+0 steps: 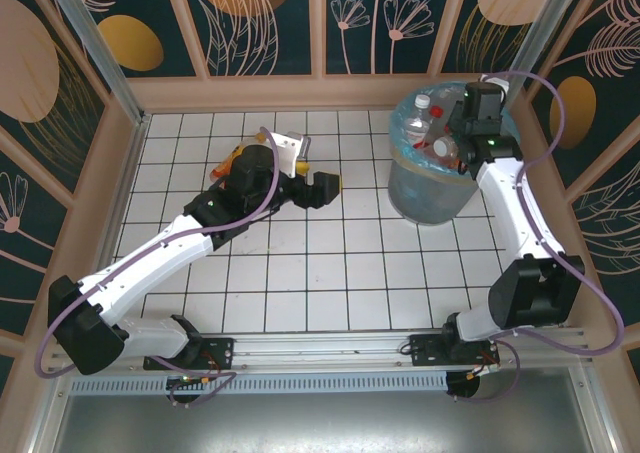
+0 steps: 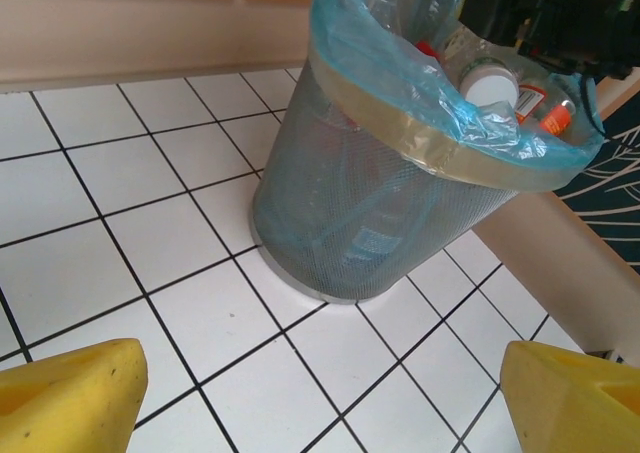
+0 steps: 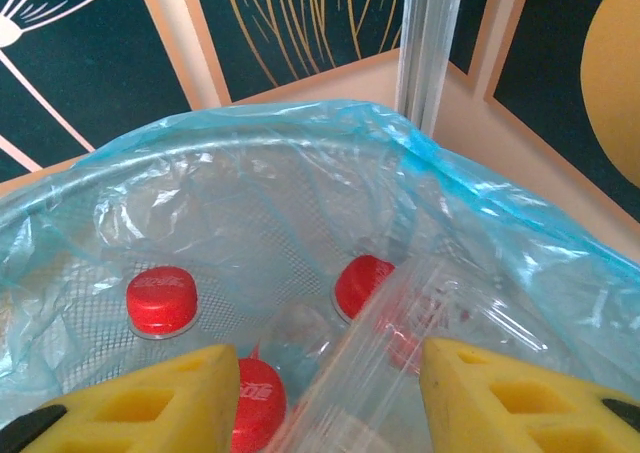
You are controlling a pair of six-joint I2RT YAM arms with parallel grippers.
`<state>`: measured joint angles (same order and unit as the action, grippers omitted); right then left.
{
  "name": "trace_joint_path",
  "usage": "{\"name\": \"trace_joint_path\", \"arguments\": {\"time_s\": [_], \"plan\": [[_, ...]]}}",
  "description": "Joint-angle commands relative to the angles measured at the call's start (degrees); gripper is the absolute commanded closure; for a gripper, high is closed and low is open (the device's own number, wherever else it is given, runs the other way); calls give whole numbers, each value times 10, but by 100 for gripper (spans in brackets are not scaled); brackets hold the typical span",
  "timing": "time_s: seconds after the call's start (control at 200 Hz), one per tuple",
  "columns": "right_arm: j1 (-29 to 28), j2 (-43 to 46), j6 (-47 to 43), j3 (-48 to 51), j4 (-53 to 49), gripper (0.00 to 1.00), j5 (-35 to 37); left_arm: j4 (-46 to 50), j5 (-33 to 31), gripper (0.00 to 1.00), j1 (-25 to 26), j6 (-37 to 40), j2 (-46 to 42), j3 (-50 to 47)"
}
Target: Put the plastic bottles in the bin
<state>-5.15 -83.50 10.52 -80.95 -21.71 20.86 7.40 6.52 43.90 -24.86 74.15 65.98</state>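
Right wrist view: a clear plastic bottle (image 3: pixel 400 338) slants between the right gripper's (image 3: pixel 330 373) parted yellow fingers, above red-capped bottles (image 3: pixel 161 299) in the bag-lined bin (image 3: pixel 300 143). Whether it is pinched I cannot tell. The bin stands at the tiled table's (image 1: pixel 330 273) far right corner. The left gripper (image 2: pixel 320 383) gapes wide, empty, just left of it.
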Motion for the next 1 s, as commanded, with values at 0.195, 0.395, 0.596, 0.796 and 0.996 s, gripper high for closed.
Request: {"name": "trace_joint_path", "arguments": {"time_s": [0.195, 0.395, 0.596, 0.796, 0.996], "plan": [[-63, -12, 5, -120, -45, 37, 21, 34, -117, 5, -1, 66, -8, 30], [-162, -15, -37, -170, 15, 37, 93, 76, -133, 5, -75, 102, 21, 66], [-258, -26, -46, -136, 90, 41, 61, 84, -88, 10, -180, 127, 102, 107], [-321, -54, -55, -99, 122, 41, 28, 117, -84, 21, -239, 156, 230, 156], [-330, -56, -41, -65, 128, 41, 2, 126, -83, 22, -275, 159, 312, 163]]}}
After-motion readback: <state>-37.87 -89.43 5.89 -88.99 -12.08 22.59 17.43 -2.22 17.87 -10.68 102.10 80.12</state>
